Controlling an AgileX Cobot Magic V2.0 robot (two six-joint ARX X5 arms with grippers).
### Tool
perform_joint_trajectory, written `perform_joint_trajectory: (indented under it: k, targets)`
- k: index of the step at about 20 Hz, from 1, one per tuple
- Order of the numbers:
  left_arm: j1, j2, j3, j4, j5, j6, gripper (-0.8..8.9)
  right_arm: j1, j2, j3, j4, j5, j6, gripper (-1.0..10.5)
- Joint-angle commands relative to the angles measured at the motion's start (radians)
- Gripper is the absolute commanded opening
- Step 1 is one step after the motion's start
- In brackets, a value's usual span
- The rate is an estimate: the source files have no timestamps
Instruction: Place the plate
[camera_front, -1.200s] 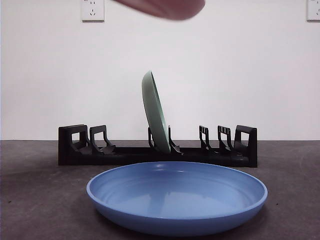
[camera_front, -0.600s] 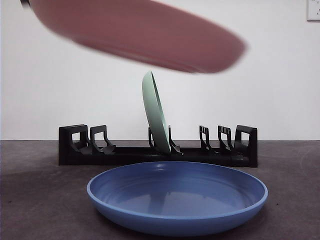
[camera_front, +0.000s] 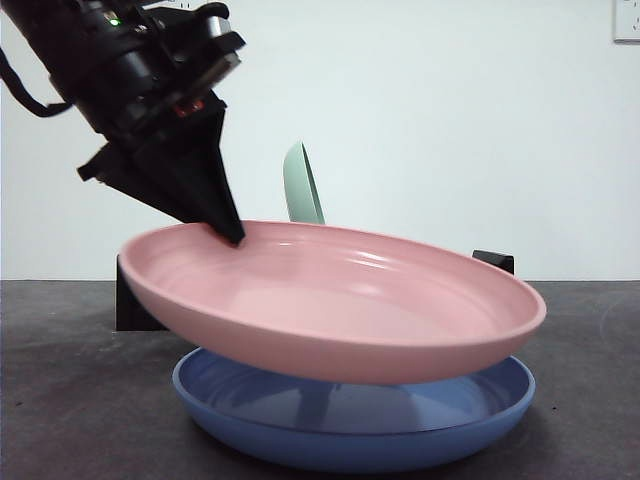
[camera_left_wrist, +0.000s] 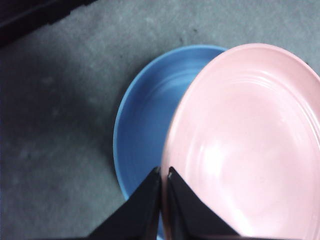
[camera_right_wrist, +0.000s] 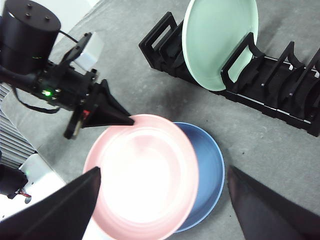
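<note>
Pink plate (camera_front: 340, 305), round, glossy, shallow, sits mid-frame in the front view, tilted slightly down to the right, pinched at its left rim, hanging just above and partly over the blue plate (camera_front: 350, 435).

The pink plate (camera_front: 330, 305) is a plain pale rose with a glossy sheen and faint concentric rings on its inner face. The blue plate (camera_front: 350, 425) under it is a solid mid blue, also ringed and unpatterned. The green plate (camera_right_wrist: 220, 37) is a flat pale mint. The rack (camera_right_wrist: 280, 85) holding the green plate is matt black. The left gripper (camera_left_wrist: 164, 172) is black, with a small green light on its body. The counter (camera_front: 590, 400) is mottled dark grey, and the wall (camera_front: 450, 120) behind the rack is white.
</note>
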Motion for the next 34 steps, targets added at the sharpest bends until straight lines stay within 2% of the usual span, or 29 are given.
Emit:
perform_joint_trajectory:
  k: [1, 5, 11, 21, 23, 26, 27, 29, 34]
  targets:
    - [-0.004, 0.036, 0.008, 0.045, 0.008, -0.019, 0.05, 0.004, 0.006, 0.013, 0.006, -0.002, 0.002, 4.0]
    - [-0.002, 0.092, 0.008, 0.112, 0.008, -0.022, 0.05, 0.004, 0.006, 0.013, 0.005, -0.002, 0.002, 4.0]
    - [0.013, 0.172, 0.008, 0.117, 0.005, -0.018, 0.05, 0.004, 0.006, 0.013, -0.002, -0.002, 0.003, 4.0]
    - [0.018, 0.177, 0.008, 0.151, 0.005, -0.020, 0.10, 0.004, 0.006, 0.013, -0.012, -0.002, 0.003, 4.0]
    - [0.018, 0.177, 0.008, 0.153, 0.004, -0.019, 1.03, 0.004, 0.006, 0.013, -0.013, -0.002, 0.003, 4.0]
    - [0.018, 0.172, 0.015, 0.148, 0.005, -0.034, 3.51, 0.004, 0.006, 0.013, -0.013, -0.002, 0.003, 4.0]
    - [0.018, 0.169, 0.021, 0.142, 0.004, -0.040, 4.00, 0.004, 0.006, 0.013, -0.013, -0.002, 0.003, 4.0]
    - [0.018, 0.152, 0.040, 0.117, 0.005, -0.043, 4.43, 0.004, 0.006, 0.013, -0.013, -0.002, 0.002, 4.0]
    - [0.018, 0.021, 0.066, 0.009, 0.005, -0.049, 4.43, 0.004, 0.006, 0.013, -0.009, -0.002, 0.002, 4.0]
